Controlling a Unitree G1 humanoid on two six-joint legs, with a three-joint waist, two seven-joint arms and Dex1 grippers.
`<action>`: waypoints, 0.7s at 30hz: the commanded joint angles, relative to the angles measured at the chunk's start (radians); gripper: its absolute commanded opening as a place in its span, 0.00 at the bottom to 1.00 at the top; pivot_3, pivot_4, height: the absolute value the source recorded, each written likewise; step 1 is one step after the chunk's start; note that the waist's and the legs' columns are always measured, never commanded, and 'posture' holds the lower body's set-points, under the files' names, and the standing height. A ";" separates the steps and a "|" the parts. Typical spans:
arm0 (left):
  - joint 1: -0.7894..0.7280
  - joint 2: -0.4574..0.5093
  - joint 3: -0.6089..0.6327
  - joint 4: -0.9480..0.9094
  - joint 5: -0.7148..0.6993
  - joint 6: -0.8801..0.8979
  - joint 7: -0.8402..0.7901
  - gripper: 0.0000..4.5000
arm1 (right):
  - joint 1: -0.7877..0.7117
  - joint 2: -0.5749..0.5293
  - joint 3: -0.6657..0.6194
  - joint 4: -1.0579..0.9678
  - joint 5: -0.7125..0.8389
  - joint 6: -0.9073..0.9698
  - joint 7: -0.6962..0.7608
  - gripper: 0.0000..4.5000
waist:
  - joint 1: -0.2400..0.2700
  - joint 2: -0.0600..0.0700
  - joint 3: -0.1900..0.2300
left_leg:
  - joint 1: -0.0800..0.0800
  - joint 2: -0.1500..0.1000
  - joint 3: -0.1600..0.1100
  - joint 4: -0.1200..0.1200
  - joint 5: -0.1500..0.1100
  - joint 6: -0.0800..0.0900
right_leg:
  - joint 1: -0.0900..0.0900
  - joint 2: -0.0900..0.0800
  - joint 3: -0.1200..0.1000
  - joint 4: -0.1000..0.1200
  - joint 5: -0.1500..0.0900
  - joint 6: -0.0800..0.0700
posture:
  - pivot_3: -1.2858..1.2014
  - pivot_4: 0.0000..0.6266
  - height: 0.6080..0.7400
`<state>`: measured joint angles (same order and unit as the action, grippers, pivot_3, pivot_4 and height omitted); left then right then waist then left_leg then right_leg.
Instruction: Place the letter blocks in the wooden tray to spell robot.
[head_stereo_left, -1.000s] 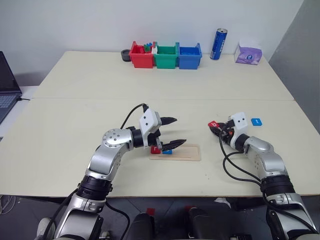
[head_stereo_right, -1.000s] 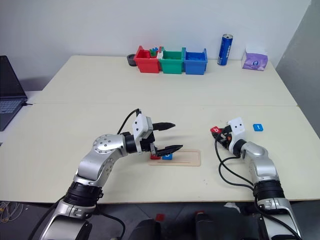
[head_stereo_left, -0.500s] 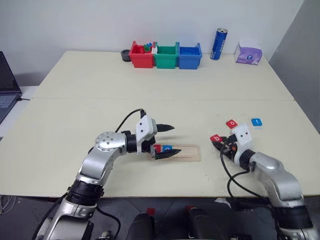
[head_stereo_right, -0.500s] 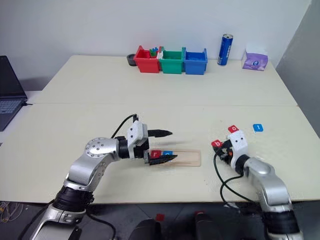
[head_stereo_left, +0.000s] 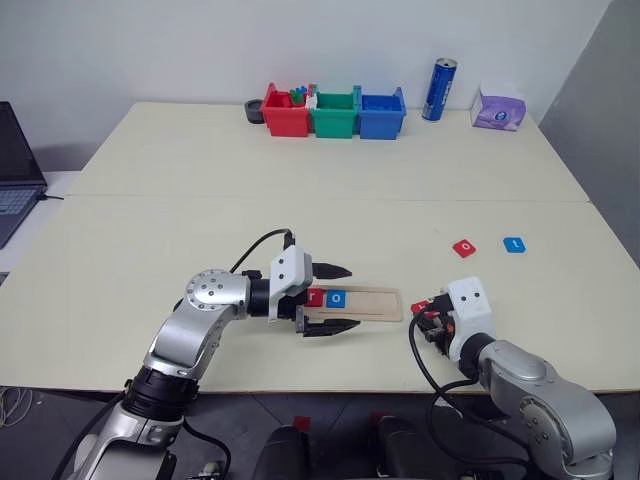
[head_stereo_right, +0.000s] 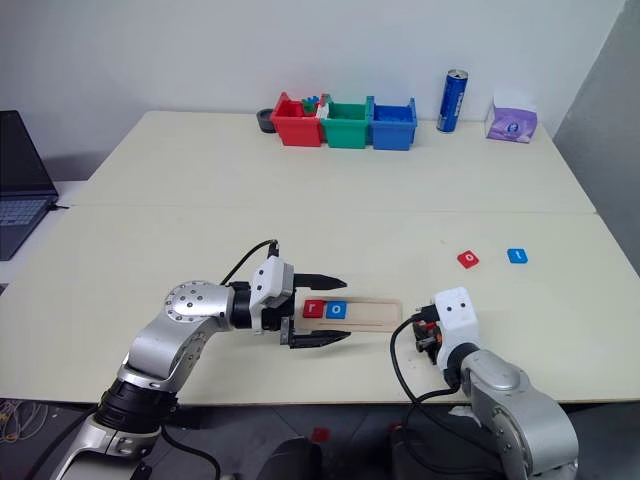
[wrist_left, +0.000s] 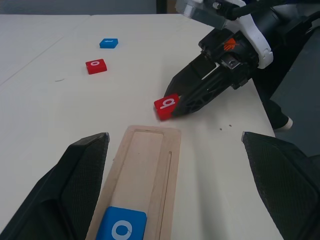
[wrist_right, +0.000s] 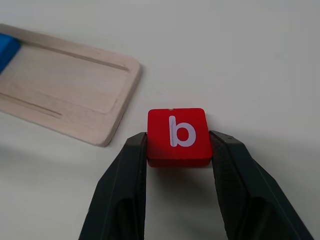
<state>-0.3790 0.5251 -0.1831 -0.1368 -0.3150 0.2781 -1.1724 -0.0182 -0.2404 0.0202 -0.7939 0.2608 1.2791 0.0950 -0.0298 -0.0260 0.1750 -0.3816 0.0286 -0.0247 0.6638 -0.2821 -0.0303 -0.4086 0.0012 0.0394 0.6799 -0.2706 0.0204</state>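
Red "b" block (wrist_right: 177, 136): clamped in the right gripper (wrist_right: 178, 150), now carried back to just off the open end of the wooden tray (head_stereo_left: 375, 303). Red "r" (head_stereo_left: 315, 297) and blue "o" (head_stereo_left: 336, 297) are seated. Left gripper (head_stereo_left: 330, 298), spread wide, is drawn back. Third slot is judged next.

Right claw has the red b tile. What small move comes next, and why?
Probably open the right claw and let the red square b tile go on the table, just off the right end of the long pale-wood tray, to grip it anew; red r tile and blue o are seated, next slot bare.
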 joint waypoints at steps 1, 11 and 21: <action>-0.013 0.002 0.001 -0.020 -0.021 -0.016 -0.010 1.00 | -0.019 0.020 -0.019 -0.039 -0.019 0.031 -0.037 0.32 | 0.000 0.000 0.000 | 0.000 0.000 0.000 0.000 0.000 0.000 | 0.000 0.000 0.000 0.000 0.000 0.000 | 0.52 0.24 1.00; -0.016 -0.005 0.000 -0.011 -0.018 -0.027 -0.003 1.00 | -0.041 0.054 -0.038 -0.024 -0.022 0.076 -0.065 0.32 | -0.001 0.000 0.000 | 0.000 0.000 0.000 0.000 0.000 0.000 | 0.000 0.000 0.000 0.000 0.000 0.000 | 0.52 0.24 1.00; -0.017 -0.007 0.000 -0.006 -0.016 -0.033 -0.002 1.00 | -0.095 0.063 -0.088 -0.069 0.007 0.116 -0.026 0.99 | -0.002 0.000 0.000 | 0.000 0.000 0.000 0.000 0.000 0.000 | 0.000 0.000 0.000 0.000 0.000 0.000 | 0.52 0.24 1.00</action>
<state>-0.3793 0.5227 -0.1873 -0.1323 -0.3148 0.2655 -1.1700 -0.0857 -0.1691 -0.0393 -0.8065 0.2591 1.3925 0.0614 -0.0315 -0.0260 0.1750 -0.3819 0.0287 -0.0247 0.6635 -0.2821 -0.0302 -0.4091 0.0013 0.0395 0.6798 -0.2708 0.0206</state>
